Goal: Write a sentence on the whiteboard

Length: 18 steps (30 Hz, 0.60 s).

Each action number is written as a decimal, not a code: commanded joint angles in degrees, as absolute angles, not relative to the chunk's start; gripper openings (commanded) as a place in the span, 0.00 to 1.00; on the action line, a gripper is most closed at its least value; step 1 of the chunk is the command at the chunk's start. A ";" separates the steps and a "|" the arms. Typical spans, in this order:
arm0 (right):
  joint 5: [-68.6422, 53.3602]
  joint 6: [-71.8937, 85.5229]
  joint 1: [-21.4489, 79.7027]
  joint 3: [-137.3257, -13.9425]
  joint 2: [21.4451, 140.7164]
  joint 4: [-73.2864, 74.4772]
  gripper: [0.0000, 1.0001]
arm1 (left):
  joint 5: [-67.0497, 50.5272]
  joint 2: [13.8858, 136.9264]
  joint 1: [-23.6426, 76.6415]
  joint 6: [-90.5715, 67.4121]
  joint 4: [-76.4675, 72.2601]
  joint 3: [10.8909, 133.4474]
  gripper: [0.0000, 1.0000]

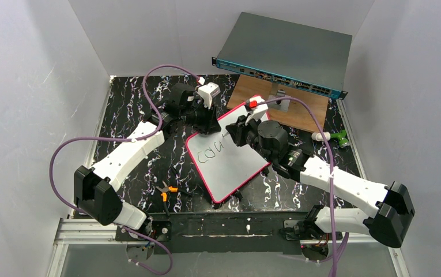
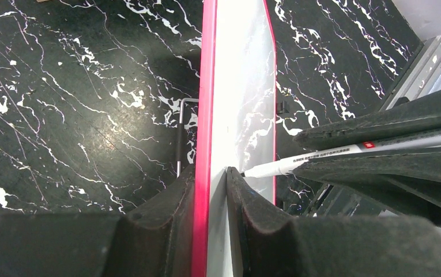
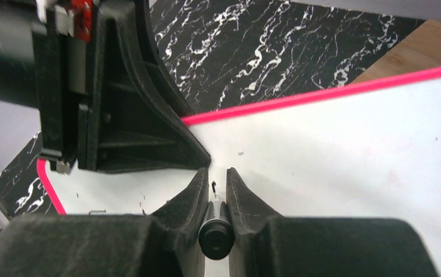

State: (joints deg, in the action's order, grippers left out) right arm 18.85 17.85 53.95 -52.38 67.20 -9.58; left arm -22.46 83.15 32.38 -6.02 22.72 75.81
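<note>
The whiteboard (image 1: 229, 167), white with a pink-red frame, lies slanted on the black marble table. The start of the sentence (image 1: 213, 153) shows on it as black letters reading about "cou". My left gripper (image 1: 206, 124) is at the board's far left edge. In the left wrist view the left gripper (image 2: 211, 173) is shut on the whiteboard's (image 2: 241, 86) pink edge. My right gripper (image 1: 238, 135) hovers over the board's upper part. It is shut (image 3: 213, 176) on a black-capped marker (image 3: 216, 231). The marker's (image 2: 298, 163) tip touches the whiteboard (image 3: 333, 156) just beside the left fingers.
A grey-teal network switch (image 1: 287, 57) stands at the back on a wooden board (image 1: 301, 112). Orange-handled pliers (image 1: 166, 190) lie near the front left of the whiteboard. A green and white object (image 1: 333, 137) lies at the right. A metal hex key (image 2: 180, 138) lies beside the board's edge.
</note>
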 commanded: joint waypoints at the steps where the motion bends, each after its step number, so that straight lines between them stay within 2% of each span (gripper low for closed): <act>1: 18.47 19.41 53.61 -48.15 64.92 -9.75 0.01 | -20.39 81.15 32.30 -3.94 20.95 77.79 0.00; 9: 18.03 21.42 53.61 -44.18 63.03 -8.90 0.01 | -20.56 81.25 32.27 -4.01 20.92 77.88 0.00; 18: 17.97 20.93 53.61 -45.37 63.68 -9.05 0.01 | -20.54 81.23 32.28 -4.07 20.96 77.82 0.00</act>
State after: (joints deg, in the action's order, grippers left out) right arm 17.96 20.88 53.95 -45.08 63.09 -8.91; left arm -22.48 83.15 32.38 -6.00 22.72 75.81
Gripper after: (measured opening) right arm 0.204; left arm 0.202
